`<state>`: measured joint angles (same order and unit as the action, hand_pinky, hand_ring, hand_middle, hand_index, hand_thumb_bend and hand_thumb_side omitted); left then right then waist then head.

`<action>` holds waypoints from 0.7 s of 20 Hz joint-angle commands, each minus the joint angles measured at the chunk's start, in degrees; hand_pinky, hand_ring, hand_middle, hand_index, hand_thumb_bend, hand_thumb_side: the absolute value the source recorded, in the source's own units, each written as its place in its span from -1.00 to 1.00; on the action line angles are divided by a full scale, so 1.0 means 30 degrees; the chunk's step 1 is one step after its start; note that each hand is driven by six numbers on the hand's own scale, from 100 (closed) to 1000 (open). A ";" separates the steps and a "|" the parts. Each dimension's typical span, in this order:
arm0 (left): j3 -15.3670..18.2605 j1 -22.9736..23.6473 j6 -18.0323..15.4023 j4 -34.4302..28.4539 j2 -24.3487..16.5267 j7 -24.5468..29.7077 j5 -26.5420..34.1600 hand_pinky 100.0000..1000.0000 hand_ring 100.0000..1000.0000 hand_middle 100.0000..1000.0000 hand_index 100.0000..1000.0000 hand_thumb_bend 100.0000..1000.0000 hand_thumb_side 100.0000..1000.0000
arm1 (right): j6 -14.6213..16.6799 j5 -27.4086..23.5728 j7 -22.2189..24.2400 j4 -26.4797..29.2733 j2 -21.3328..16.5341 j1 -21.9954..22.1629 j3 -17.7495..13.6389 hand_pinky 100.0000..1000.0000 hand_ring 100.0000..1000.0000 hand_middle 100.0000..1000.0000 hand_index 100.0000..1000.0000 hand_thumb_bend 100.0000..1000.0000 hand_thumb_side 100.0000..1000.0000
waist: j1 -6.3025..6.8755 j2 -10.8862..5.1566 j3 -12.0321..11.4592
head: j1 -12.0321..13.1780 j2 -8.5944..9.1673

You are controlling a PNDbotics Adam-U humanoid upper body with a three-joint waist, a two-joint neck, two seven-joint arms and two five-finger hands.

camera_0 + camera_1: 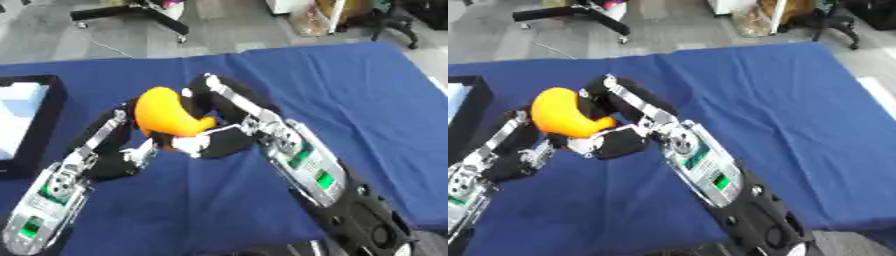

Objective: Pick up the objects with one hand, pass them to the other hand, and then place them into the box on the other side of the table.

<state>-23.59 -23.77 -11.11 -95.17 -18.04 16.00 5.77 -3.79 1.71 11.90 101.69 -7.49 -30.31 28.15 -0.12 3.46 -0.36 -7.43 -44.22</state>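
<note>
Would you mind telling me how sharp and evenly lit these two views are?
Left eye view: soft throughout, the orange object between both hands lacks crisp edges, and the box interior is washed out white. Right eye view: equally soft, even light, no hard shadows on the blue cloth.

text: none legible | labels: none | numbers: none

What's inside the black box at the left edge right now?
The black box shows only something white inside, at its left. Its near wall hides the floor, and the view cuts off the rest, so I cannot tell about other contents.
</note>
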 commanded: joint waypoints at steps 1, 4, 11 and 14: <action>-0.0001 -0.0514 0.0234 -0.0428 0.0116 -0.0665 0.0769 0.17 0.31 -0.03 -0.09 -1.00 -0.14 | 0.0017 -0.0112 0.0236 0.0208 -0.0030 -0.0282 0.0116 -0.46 -0.82 -0.73 -0.42 -0.46 -1.00 | 0.0031 -0.0179 0.0017 | -0.0026 0.0035; -0.0019 -0.0540 0.0260 -0.0446 0.0170 -0.1505 0.1289 0.10 0.20 -0.13 -0.19 -1.00 -0.13 | 0.0153 -0.0125 0.0518 0.0171 -0.0024 -0.0249 0.0060 -0.43 -0.77 -0.66 -0.33 -0.29 -1.00 | 0.0018 -0.0179 0.0023 | -0.0021 0.0035; 0.0155 -0.0378 0.0349 -0.0231 0.0073 -0.2980 0.1854 0.07 0.15 -0.21 -0.27 -1.00 -0.11 | 0.0920 0.0325 0.1340 0.0302 -0.0065 -0.0110 -0.0231 -0.32 -0.61 -0.38 -0.02 0.08 -0.59 | 0.0029 -0.0186 0.0046 | 0.0016 0.0035; 0.0347 -0.0269 0.0368 -0.0047 0.0007 -0.3366 0.1844 0.06 0.14 -0.22 -0.29 -1.00 -0.11 | 0.1220 0.0645 0.1606 0.0474 -0.0086 -0.0050 -0.0379 -0.25 -0.48 -0.19 0.22 0.19 -0.46 | 0.0037 -0.0205 0.0059 | 0.0028 0.0035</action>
<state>-23.25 -24.02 -10.01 -94.85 -17.55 6.58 11.07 -0.61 3.18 16.25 101.69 -7.50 -29.74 27.46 -0.12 3.46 -0.28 -7.40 -44.23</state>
